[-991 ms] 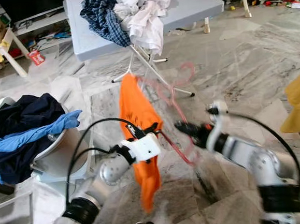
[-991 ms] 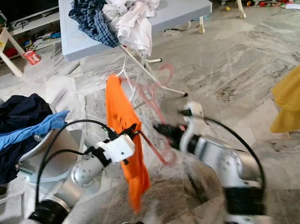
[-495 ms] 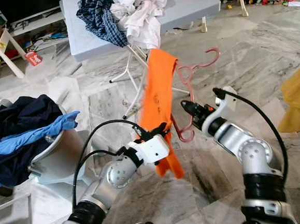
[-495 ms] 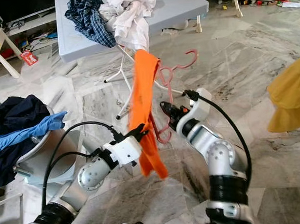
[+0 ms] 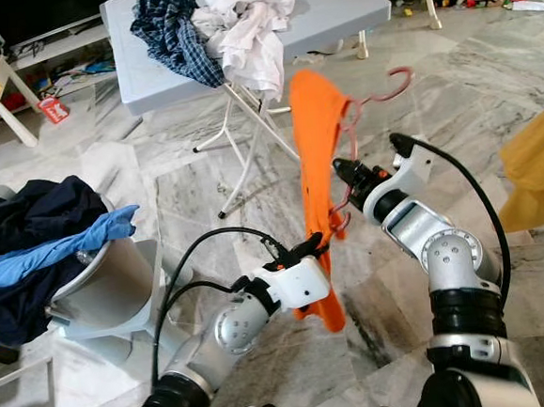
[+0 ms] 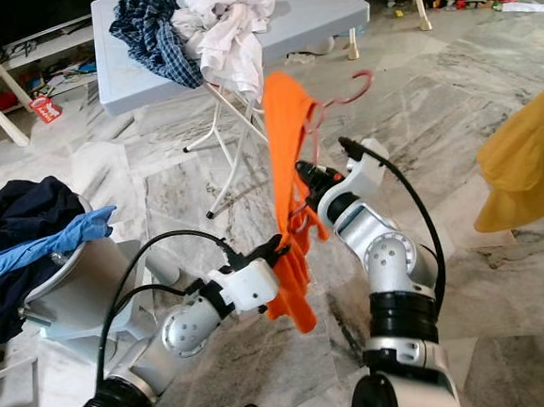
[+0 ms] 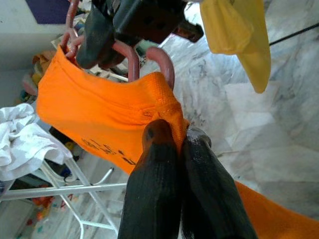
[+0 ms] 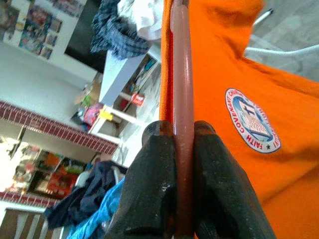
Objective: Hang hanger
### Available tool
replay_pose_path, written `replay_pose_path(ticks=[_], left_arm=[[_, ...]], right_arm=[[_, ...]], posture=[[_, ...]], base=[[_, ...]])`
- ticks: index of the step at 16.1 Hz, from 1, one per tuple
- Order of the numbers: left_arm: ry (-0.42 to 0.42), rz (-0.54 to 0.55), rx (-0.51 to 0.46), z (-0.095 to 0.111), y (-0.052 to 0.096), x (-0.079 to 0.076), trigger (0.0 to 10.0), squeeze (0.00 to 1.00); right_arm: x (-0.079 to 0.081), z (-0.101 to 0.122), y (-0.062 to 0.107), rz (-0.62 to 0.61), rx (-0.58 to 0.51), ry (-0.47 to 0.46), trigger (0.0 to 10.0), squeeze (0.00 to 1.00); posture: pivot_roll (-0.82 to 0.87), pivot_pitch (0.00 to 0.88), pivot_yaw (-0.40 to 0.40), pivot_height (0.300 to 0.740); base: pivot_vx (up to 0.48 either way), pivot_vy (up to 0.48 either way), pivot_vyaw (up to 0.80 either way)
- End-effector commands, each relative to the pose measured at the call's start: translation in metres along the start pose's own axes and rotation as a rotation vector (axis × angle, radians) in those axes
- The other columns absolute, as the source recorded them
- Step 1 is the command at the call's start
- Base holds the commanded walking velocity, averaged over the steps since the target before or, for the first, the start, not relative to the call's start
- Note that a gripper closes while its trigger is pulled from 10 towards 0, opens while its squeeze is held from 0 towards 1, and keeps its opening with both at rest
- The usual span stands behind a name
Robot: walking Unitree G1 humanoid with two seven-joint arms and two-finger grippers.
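An orange shirt (image 5: 315, 176) hangs on a pink plastic hanger (image 5: 376, 93), held up in the air in front of me. My right gripper (image 5: 341, 172) is shut on the hanger's bar (image 8: 182, 99), just right of the shirt. My left gripper (image 5: 319, 247) is shut on a fold of the orange shirt's fabric (image 7: 167, 117) lower down, beside the hanger's rounded end (image 7: 158, 59). The hanger's hook (image 6: 361, 83) points up and to the right, free of any rail.
A grey folding table (image 5: 332, 5) with a plaid and a white garment (image 5: 248, 17) stands behind. A basket (image 5: 118, 277) piled with dark and blue clothes (image 5: 29, 232) is at my left. A yellow garment (image 5: 538, 168) hangs at the right edge. Marble floor lies all around.
Both arms have moved the shirt and hanger to the right. The shirt now hangs straighter, and my view has shifted slightly.
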State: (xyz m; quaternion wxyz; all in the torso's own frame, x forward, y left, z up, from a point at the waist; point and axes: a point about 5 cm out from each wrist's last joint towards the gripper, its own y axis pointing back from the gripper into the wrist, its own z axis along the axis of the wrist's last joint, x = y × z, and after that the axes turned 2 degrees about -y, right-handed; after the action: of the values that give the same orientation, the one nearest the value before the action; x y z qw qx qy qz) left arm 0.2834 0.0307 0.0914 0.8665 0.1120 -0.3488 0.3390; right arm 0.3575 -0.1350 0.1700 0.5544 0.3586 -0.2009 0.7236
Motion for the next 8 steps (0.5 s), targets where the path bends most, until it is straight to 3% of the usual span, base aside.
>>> replay_pose_path(ticks=[1,4,8], left_arm=[[-0.013,-0.039,-0.004,0.002,0.000,-0.008,10.0,0.00],[-0.002,-0.046,0.014,0.004,-0.006,-0.016,10.0,0.00],[0.075,0.001,-0.001,0.022,-0.027,-0.009,10.0,0.00]], right_arm=[[0.016,0.009,-0.005,0.050,-0.046,-0.008,10.0,0.00],[0.016,0.014,-0.009,-0.011,-0.082,0.022,10.0,0.00],[0.014,0.009,-0.012,-0.069,-0.114,0.141,10.0,0.00]], posture=[[-0.05,0.125,0.101,0.740],[-0.07,0.124,0.101,0.740],[-0.07,0.125,0.098,0.740]], base=[[0.000,0.000,0.00],[0.000,0.000,0.00],[0.000,0.000,0.00]])
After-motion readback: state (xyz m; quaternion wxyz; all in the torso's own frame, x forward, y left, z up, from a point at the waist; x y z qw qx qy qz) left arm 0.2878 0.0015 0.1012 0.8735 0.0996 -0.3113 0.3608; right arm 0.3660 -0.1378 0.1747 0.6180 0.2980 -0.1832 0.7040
